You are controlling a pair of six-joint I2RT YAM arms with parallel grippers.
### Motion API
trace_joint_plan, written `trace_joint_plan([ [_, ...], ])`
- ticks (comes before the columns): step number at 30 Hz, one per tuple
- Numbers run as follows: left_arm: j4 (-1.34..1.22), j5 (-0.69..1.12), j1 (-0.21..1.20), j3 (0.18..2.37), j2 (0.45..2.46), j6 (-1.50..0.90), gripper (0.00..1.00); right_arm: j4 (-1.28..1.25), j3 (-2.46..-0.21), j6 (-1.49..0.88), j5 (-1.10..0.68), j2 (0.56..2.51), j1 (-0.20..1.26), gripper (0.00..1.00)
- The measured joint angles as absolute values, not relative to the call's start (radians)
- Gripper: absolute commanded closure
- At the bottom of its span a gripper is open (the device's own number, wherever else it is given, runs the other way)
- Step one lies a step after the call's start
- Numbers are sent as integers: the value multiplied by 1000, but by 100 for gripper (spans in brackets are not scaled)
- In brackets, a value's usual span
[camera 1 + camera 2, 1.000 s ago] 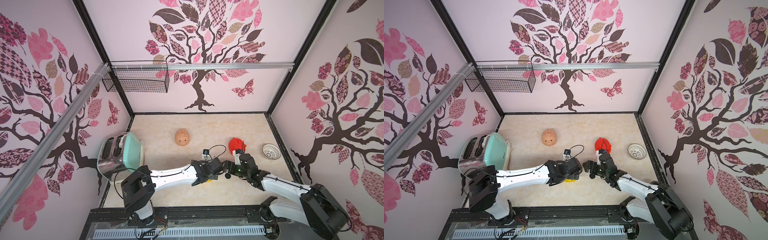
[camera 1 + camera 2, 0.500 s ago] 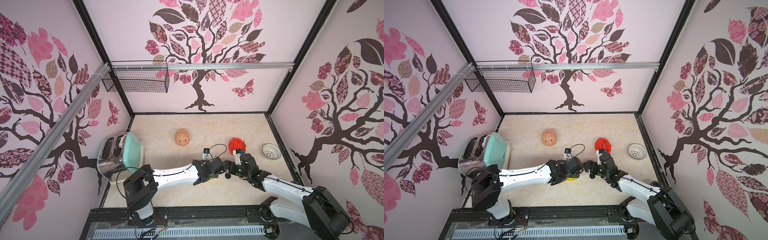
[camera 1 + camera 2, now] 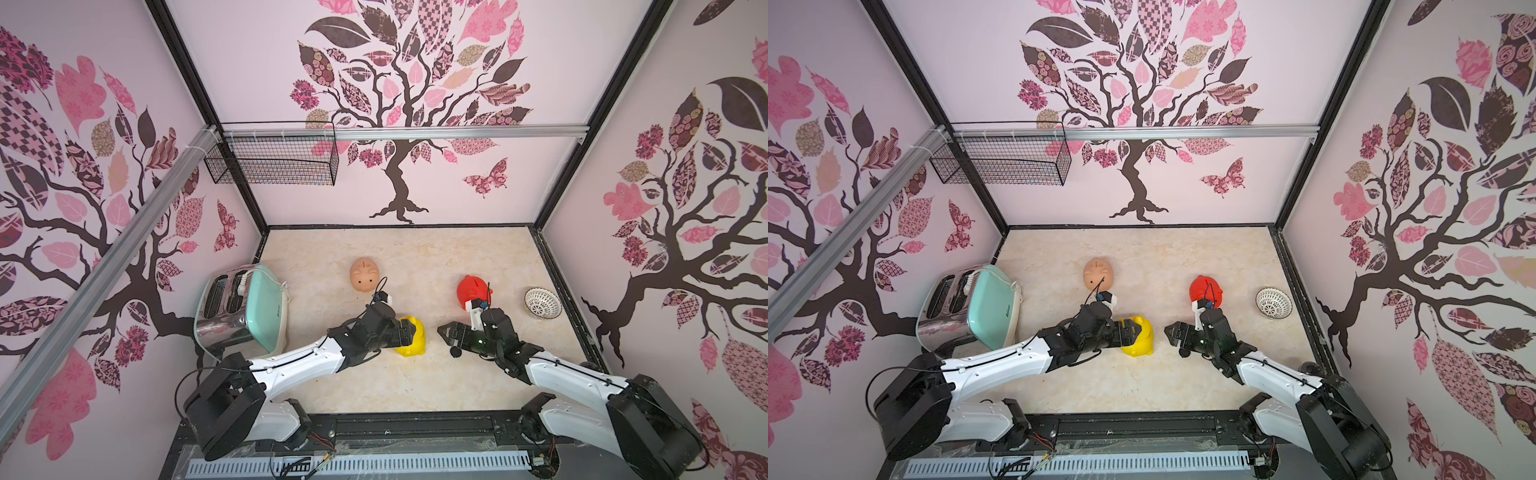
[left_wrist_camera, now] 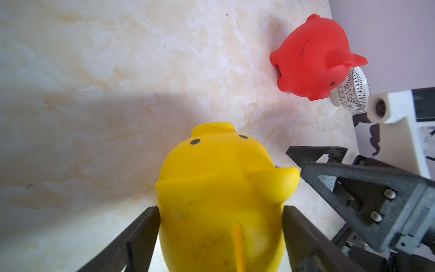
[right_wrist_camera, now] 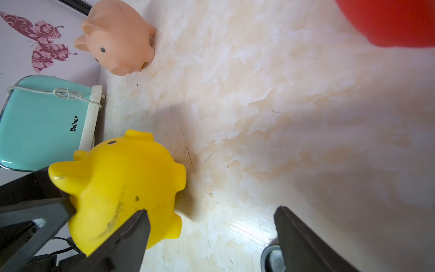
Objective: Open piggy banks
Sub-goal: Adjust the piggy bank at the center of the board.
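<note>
In both top views, the left tool (image 3: 409, 332) is reaching in from the toaster (image 3: 249, 307) side and pinching the yellow pig (image 3: 415, 349), which is down near the middle of the counter (image 3: 415, 386), toward the front. The right tool (image 3: 444, 337) is hanging just beside that pig with its fingers spread and nothing between them. A small black round piece (image 3: 456, 352) is lying on the counter just beside the right tool. The peach pig (image 3: 365, 274) is sitting farther back, and the red pig (image 3: 471, 289) is sitting behind the right arm, near the white bowl (image 3: 542, 303). In the left wrist view, two dark fingers (image 4: 141, 235) are pressing on both sides of the yellow pig, and its black eyes are looking away from the camera. In the right wrist view, the right tool's fingers (image 5: 127, 240) are standing wide apart with bare counter between them, and the yellow pig is showing right next to one finger.
</note>
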State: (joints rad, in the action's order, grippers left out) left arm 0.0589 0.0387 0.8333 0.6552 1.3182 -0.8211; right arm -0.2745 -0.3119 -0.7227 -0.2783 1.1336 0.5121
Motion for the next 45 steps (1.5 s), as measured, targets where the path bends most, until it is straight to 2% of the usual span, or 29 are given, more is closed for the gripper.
trace_joint_plan([
  [9,-112,215,702,509,1246,-839,19,-361,-312,-756,-393,1219,514,15],
  [19,-114,226,603,375,1125,-862,20,-383,-328,-784,-423,1235,525,17],
  [24,-55,221,594,351,1100,-860,19,-378,-353,-787,-420,1242,552,21],
  [32,6,226,594,375,1032,-855,12,-384,-367,-799,-412,1306,575,32],
  [37,46,235,593,432,938,-847,8,-414,-377,-809,-410,1374,577,33],
  [45,125,214,636,488,974,-821,7,-473,-398,-829,-405,1444,613,34],
])
